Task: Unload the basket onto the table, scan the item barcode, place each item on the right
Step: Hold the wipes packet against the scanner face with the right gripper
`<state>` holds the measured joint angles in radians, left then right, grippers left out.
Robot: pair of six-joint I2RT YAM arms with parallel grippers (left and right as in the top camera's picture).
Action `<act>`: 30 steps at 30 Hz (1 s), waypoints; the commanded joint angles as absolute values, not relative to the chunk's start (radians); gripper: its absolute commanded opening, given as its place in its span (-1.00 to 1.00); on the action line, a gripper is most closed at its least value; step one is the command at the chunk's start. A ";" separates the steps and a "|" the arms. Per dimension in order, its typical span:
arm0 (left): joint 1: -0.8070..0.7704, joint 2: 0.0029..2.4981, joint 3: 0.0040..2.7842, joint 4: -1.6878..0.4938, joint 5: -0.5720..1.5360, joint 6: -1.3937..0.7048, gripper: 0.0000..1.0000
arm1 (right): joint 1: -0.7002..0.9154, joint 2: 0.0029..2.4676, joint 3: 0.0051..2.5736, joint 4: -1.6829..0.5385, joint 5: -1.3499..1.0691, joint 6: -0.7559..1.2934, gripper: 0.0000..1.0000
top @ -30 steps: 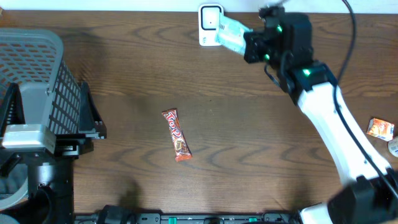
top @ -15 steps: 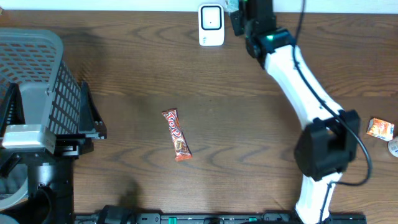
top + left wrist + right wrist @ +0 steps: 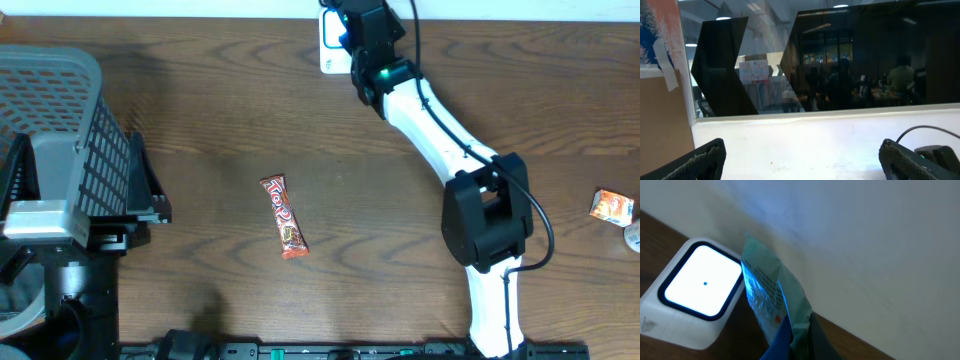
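At the far left of the table, a grey mesh basket is seen from overhead. The left gripper is shown in its wrist view with its 2 fingers spread wide apart and nothing between them. It is pointed at a white wall beneath a dark window. Near the table's middle, 1 red candy bar is laid flat, well apart from the scanner. At the back edge, the white scanner is stood with its window lit. A pale green packet is held tilted, just beside the scanner's right edge. Print is seen on its lit face, but whether a barcode is among it cannot be told. The packet's lower end is clamped between the closed jaws of the right gripper. At the far right edge, 1 small orange wrapper is seen lying.
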<state>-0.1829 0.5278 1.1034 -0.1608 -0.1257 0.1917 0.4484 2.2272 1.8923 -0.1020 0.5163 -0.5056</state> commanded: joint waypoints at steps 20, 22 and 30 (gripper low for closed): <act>-0.178 0.521 1.103 -0.159 -0.123 0.208 0.96 | 0.550 2.375 1.924 -0.083 0.659 -0.876 -0.98; -0.178 0.521 1.103 -0.159 -0.123 0.208 0.96 | 0.552 2.375 1.924 -0.102 0.649 -0.876 -0.98; -0.178 0.521 1.103 -0.159 -0.123 0.208 0.96 | 0.553 2.375 1.921 -0.109 0.601 -0.876 -0.97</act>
<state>-0.1829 0.5278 1.1034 -0.1608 -0.1257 0.1917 0.5491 2.3703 1.9030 -0.1047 0.6491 -0.8684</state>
